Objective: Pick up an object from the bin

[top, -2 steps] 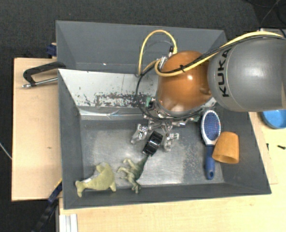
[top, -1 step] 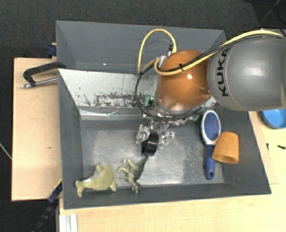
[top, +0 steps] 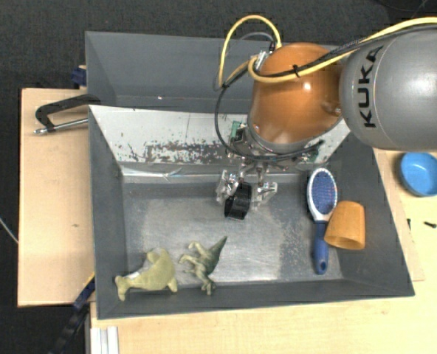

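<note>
My gripper (top: 242,189) hangs over the middle of the bin floor, toward the back wall, under the orange cover. A small black block (top: 237,202) shows right at its lower end; whether that is a loose thing or part of the gripper I cannot tell. To its right lies a blue hairbrush (top: 322,198) with a blue bristle pad in a white rim, its handle pointing to the front. An orange cup (top: 346,225) lies on its side against the brush, by the right wall.
Two toy dinosaurs lie at the front left: a greenish one with a dark tail (top: 202,260) and a pale yellow-green one (top: 148,275). The arm and its orange cover with cables reach in from the right, over the back right of the bin.
</note>
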You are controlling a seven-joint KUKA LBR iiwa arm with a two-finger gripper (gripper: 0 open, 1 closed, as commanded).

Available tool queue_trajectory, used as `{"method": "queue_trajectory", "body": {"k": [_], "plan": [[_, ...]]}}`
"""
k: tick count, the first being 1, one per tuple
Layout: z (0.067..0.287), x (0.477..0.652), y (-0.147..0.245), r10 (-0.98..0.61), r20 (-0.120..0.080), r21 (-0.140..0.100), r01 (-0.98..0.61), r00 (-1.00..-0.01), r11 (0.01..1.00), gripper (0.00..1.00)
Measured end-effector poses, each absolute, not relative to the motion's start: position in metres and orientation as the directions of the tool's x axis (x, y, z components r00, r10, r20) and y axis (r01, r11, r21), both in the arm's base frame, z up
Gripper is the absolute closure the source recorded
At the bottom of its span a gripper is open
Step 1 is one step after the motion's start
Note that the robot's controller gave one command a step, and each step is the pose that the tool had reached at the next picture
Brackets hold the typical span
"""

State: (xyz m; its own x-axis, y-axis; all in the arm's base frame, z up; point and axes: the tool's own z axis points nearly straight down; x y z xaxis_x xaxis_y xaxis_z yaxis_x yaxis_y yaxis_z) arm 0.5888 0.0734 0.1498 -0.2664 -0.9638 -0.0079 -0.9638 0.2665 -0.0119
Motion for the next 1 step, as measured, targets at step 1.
{"method": "queue_trajectory", "body": {"k": [1], "plan": [[0.1543,0.5899,0.0749,-0.963,-0.006,-0.005,-0.963,-0.270,0.270,1.00]]}}
